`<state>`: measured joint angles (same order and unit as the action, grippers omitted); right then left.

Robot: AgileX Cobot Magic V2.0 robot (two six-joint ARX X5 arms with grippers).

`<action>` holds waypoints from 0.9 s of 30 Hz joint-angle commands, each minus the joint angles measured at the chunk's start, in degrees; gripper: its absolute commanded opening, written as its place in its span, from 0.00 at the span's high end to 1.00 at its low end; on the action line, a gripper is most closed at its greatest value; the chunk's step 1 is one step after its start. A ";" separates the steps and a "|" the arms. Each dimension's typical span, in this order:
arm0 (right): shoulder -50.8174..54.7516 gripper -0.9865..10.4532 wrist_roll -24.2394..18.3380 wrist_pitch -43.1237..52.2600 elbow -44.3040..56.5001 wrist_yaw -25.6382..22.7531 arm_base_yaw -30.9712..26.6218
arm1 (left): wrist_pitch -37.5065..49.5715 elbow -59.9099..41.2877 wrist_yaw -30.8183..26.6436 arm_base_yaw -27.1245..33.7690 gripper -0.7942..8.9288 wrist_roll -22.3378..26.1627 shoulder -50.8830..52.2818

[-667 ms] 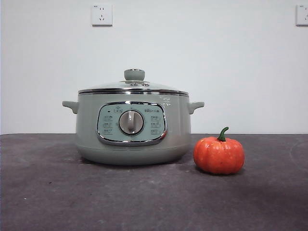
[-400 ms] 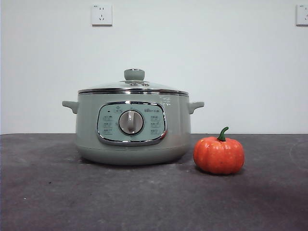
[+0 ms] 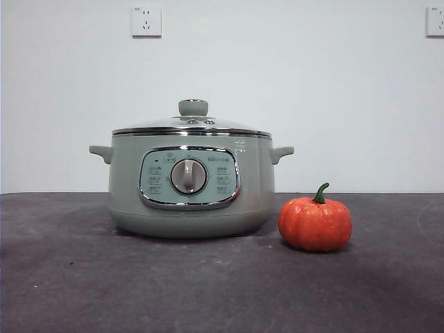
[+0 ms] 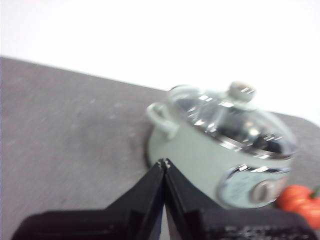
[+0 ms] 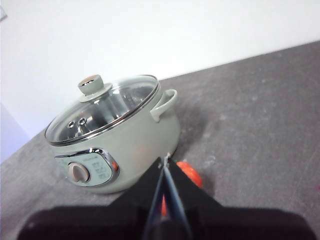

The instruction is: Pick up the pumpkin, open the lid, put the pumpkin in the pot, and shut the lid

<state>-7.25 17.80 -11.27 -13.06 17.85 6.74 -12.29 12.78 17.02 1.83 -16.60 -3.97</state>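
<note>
The sage-green pot (image 3: 191, 184) stands on the dark table with the glass lid (image 3: 192, 125) shut on it, green knob on top. The orange pumpkin (image 3: 315, 223) with its green stem sits on the table just right of the pot, upright. In the left wrist view my left gripper (image 4: 164, 163) is shut and empty, high and short of the pot (image 4: 210, 155) and lid (image 4: 232, 117); the pumpkin (image 4: 299, 202) shows at the edge. In the right wrist view my right gripper (image 5: 166, 161) is shut and empty, high and short of the pumpkin (image 5: 190, 174), which its jaws partly hide, and of the pot (image 5: 130, 150) and lid (image 5: 102, 112).
The dark grey table (image 3: 208, 284) runs to a white wall with a socket (image 3: 146, 21) above the pot and another (image 3: 435, 21) at the right edge. Neither arm shows in the front view.
</note>
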 commanded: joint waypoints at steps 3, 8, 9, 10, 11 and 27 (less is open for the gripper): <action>-7.56 0.92 -1.77 -5.53 -9.20 0.26 0.09 | -1.64 6.58 4.31 0.13 0.93 0.09 -5.11; -16.26 0.92 -8.96 -15.21 -20.48 0.31 0.13 | -7.87 14.82 10.54 0.11 0.93 3.91 -11.67; -18.47 0.92 -11.08 -17.79 -23.37 0.33 0.13 | -9.70 17.03 12.20 0.11 0.93 5.38 -13.44; -20.17 0.92 -12.59 -19.87 -25.55 0.35 0.13 | -11.15 18.69 13.31 0.11 0.93 6.54 -14.78; -21.88 0.92 -14.01 -22.08 -27.76 0.46 0.13 | -12.50 20.33 14.21 0.11 0.93 7.65 -16.09; -38.77 0.92 -26.36 -49.24 -50.53 9.09 1.60 | -37.48 42.12 22.64 -0.04 0.92 21.38 -31.28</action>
<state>-46.00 -7.88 -60.62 -63.44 26.85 8.21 -49.80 54.76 39.51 1.83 3.60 -35.27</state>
